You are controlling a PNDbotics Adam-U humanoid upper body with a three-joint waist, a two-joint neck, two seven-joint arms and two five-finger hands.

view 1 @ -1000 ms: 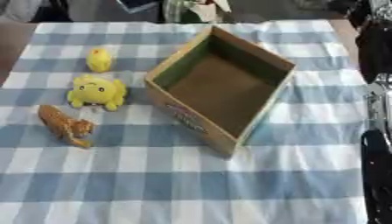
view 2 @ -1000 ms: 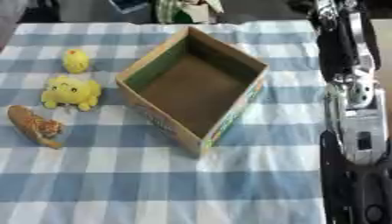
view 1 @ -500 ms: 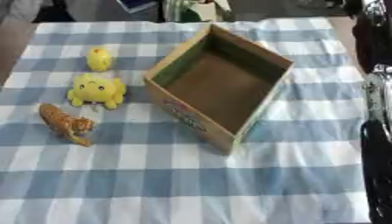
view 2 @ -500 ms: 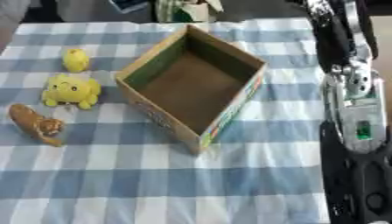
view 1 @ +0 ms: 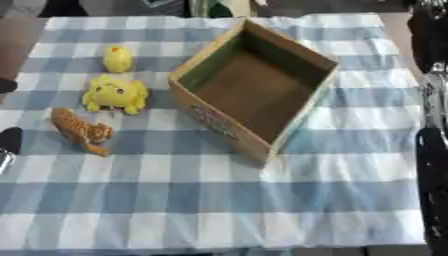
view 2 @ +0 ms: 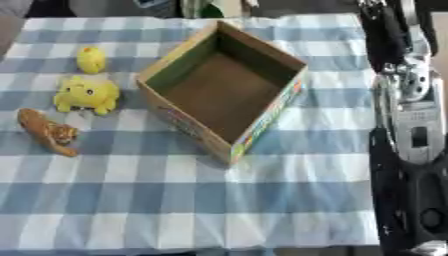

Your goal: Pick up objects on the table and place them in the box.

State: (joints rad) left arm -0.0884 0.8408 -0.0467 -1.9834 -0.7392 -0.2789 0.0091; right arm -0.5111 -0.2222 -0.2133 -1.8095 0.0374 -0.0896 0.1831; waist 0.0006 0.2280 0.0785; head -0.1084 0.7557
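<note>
An open cardboard box (view 1: pixel 224 125) stands askew in the middle of the blue checked tablecloth, with nothing inside it. To its left lie a small yellow chick (view 1: pixel 117 58), a larger yellow toy animal (view 1: pixel 115 93) and an orange tiger (view 1: pixel 80 131), all apart from the box. My right arm (view 2: pixel 411 125), black and silver, runs down the right edge, well away from the toys; its hand is not clear to me. Dark parts of my left hand (view 1: pixel 9 141) show at the left edge beside the tiger, not touching it.
The checked cloth (view 1: pixel 219 210) covers the table down to its front edge. Dark and white things stand beyond the far edge (view 1: pixel 219 7).
The whole picture has slid up a little, so the camera has tilted. Dark parts of the left hand now show at the left edge. The toys and box lie as before.
</note>
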